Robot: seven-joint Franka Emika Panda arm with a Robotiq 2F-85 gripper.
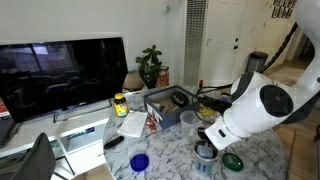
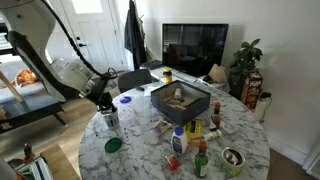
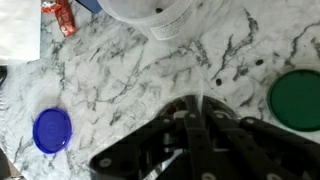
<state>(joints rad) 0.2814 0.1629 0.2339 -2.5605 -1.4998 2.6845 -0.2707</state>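
End effector [image 3: 200,108], nearly closed and holding something thin, hovers above worktop [image 3: 110,75] near jar [image 3: 160,15]. Carry stage, by judgement; any new grasp calls for opening first.

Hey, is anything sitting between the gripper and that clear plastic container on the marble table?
Nothing visible. In the wrist view only bare marble tabletop separates the gripper from the container; the blue lid and green lid lie off to either side.

Glossy veined marble table [image 3: 130,85]; smooth plastic lids [image 3: 52,130].
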